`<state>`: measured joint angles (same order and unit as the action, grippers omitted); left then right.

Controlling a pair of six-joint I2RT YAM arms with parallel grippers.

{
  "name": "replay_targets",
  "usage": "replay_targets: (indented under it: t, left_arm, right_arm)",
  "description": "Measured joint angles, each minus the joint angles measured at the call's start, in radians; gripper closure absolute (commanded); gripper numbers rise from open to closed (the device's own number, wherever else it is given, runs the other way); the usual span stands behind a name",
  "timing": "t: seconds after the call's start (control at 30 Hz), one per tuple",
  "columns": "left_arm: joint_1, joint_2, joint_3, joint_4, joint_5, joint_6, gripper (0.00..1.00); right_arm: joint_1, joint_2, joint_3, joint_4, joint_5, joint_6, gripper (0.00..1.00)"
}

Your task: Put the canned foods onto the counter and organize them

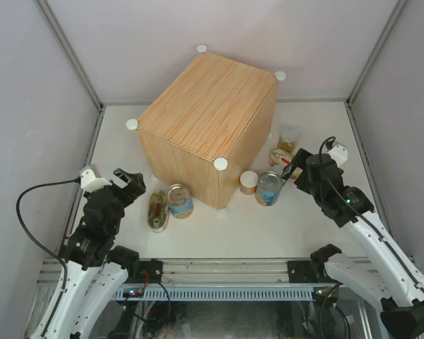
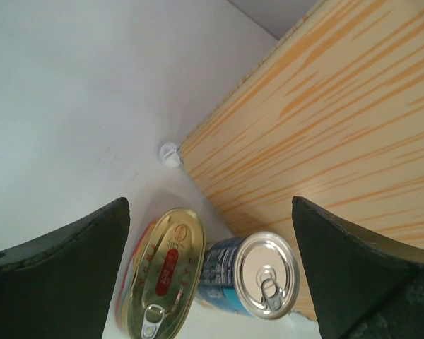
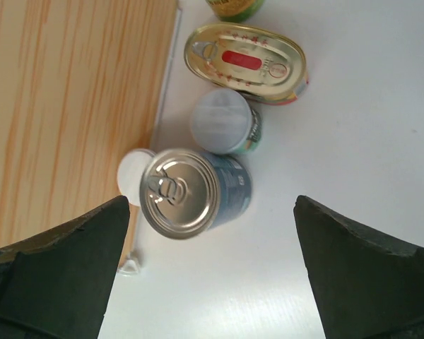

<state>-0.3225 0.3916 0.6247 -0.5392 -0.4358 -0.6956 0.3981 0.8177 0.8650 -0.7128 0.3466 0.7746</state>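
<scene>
Not one of the cans [image 1: 268,188] is up on the counter [image 1: 208,99] yet: oval tin [image 1: 157,210] and blue can [image 1: 179,200] sit on the table [image 1: 325,127] below the spread, empty left gripper [image 1: 131,185], the rest cluster beneath the equally wide-open right gripper [image 1: 295,168].

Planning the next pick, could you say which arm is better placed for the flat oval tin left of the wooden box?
Left: the open left hand hovers by that flat oval gold tin; the right hand is across the pale wooden box.
</scene>
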Motion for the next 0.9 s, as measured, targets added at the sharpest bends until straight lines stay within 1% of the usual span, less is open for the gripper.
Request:
replay_targets:
  t: [0.07,0.27,0.37,0.47,0.63,0.77,0.9]
  left_arm:
    - [-0.021,-0.023,0.004,-0.045,-0.008,0.000,0.00]
    - [-0.063,-0.112,0.003,-0.151,-0.004,-0.001,0.00]
    - [-0.076,-0.137,-0.011,-0.168,0.004,-0.002,0.00]
    - [-0.113,-0.132,-0.030,-0.177,0.019,-0.002,0.00]
    - [-0.223,-0.048,-0.030,-0.180,0.029,0.007,0.01]
    - [-0.324,0.060,-0.026,-0.172,0.030,0.043,0.01]
    - [-0.389,0.160,-0.026,-0.149,0.032,0.068,0.01]
  right_arm:
    - [0.068,-0.004,0.012,-0.047,0.058,0.000,0.00]
    - [0.198,-0.018,0.039,-0.122,0.154,0.008,0.00]
    - [0.266,-0.016,0.042,-0.126,0.189,0.018,0.01]
    - [0.330,0.002,0.042,-0.130,0.220,0.034,0.02]
    - [0.389,0.048,0.047,-0.136,0.247,0.052,0.03]
    - [0.397,0.050,0.047,-0.136,0.253,0.064,0.03]
    - [0.402,0.032,0.047,-0.143,0.256,0.080,0.05]
